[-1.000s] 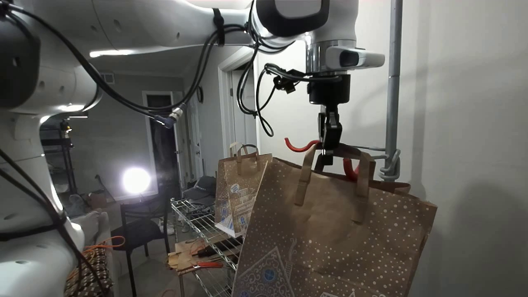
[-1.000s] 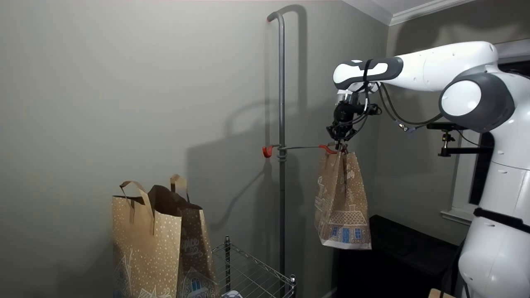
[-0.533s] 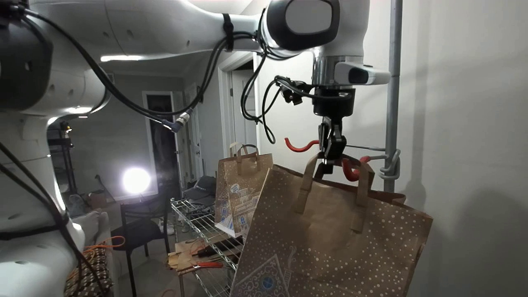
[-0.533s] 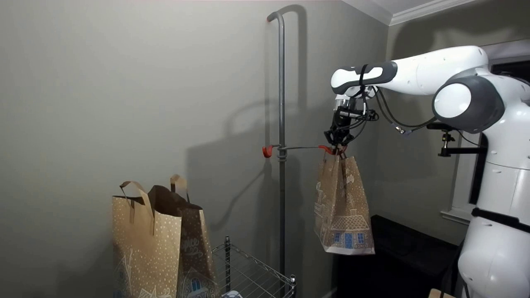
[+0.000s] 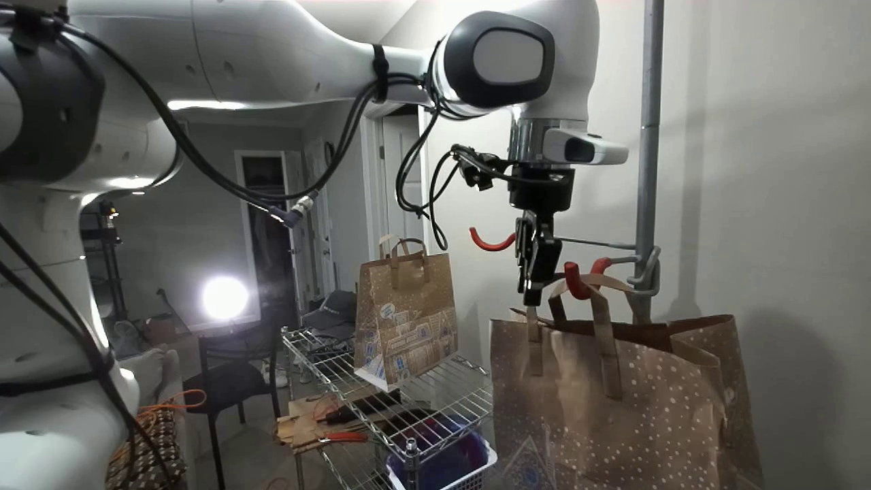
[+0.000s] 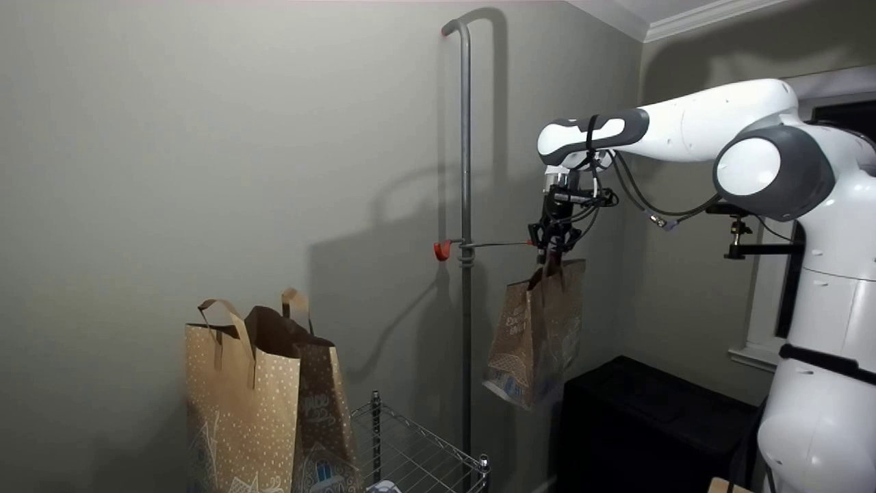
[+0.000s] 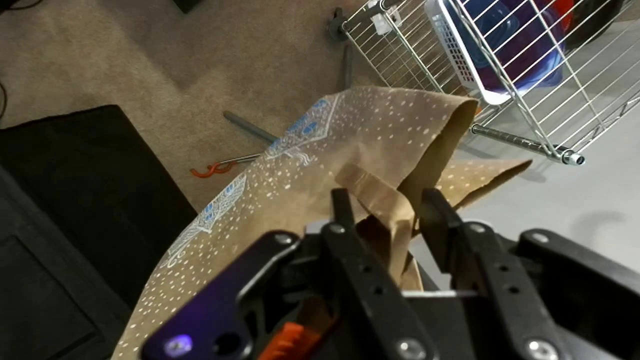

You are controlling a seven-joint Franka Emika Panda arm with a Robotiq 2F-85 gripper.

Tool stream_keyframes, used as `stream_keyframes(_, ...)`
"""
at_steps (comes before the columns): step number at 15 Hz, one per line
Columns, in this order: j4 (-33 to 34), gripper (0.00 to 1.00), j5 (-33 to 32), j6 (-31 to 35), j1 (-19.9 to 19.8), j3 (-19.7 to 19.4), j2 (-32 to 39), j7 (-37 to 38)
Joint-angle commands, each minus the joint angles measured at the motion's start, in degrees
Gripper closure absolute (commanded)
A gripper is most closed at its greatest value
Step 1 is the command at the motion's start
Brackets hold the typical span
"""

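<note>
My black gripper (image 7: 385, 197) stands open around a paper handle (image 7: 397, 212) of the brown, white-dotted bag (image 7: 300, 175). Both fingers appear apart from that strap. In an exterior view the fingertips are beside the bag's left handle, just left of a red hook (image 5: 577, 280). Handle straps loop behind and around this hook, and the bag (image 5: 626, 415) hangs below it, off the floor. The same bag (image 6: 537, 329) hangs tilted under my gripper (image 6: 549, 256) in an exterior view, where the gripper mostly hides the hook. Exact contact between handles and hook is partly hidden.
A grey pole (image 6: 465, 171) carries the hooks, including a far red one (image 6: 442, 250). A second paper bag (image 5: 408, 320) stands on a wire shelf (image 5: 435, 388). A basket (image 7: 457, 50) sits lower in the rack. A black box (image 6: 643, 411) is below the arm.
My gripper has gone from shut on the handle to open. The arm has come down, and the bag has dropped and turned beneath the hook.
</note>
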Motion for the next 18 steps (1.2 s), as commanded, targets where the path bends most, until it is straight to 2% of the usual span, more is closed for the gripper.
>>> stream_keyframes(1, -4.7, 0.29, -3.8, 1.9, 0.7, 1.2, -5.8, 3.2)
stream_keyframes(5, -7.2, 0.02, -7.0, 0.0, 1.7, 3.6, -11.4, 6.5)
stream_keyframes(12, -9.3, 0.0, -7.4, -0.4, 3.9, 9.8, -18.3, 12.0)
stream_keyframes(15, -9.4, 0.0, -8.9, 0.0, 6.1, 15.0, -18.9, 16.1)
stream_keyframes(18, -7.2, 0.0, -10.1, -0.6, 9.5, 20.9, -16.4, 19.1)
